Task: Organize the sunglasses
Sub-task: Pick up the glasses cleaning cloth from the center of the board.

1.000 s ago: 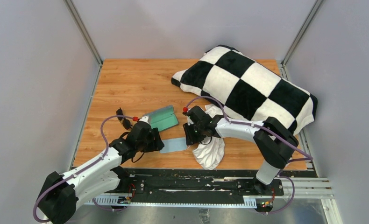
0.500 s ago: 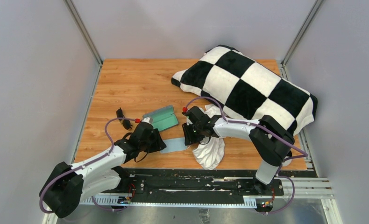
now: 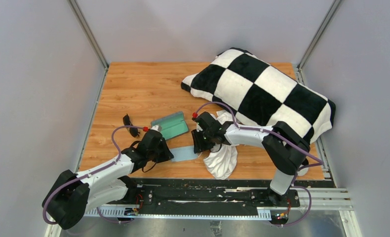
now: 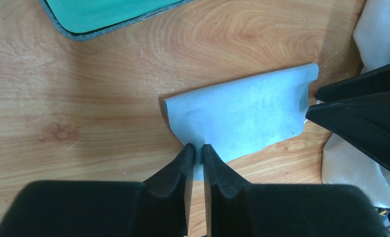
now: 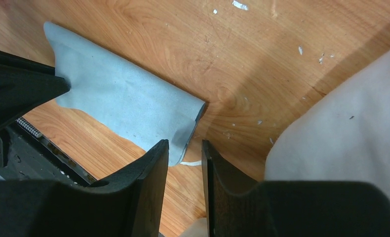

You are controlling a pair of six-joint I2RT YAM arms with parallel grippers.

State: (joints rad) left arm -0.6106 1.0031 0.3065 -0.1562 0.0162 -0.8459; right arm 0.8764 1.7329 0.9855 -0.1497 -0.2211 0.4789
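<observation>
Left arm [image 3: 104,171] and right arm [image 3: 252,135]: white shells, chunky black joints, looping purple cables [image 3: 113,139], matte black wedge fingers [image 4: 175,173].

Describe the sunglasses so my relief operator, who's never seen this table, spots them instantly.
On the left half of the wooden table, find the open case with mint-green lining. Just left of it lie the sunglasses: small, black, thin-framed, unlike the flat light-blue cloth nearby.
</observation>
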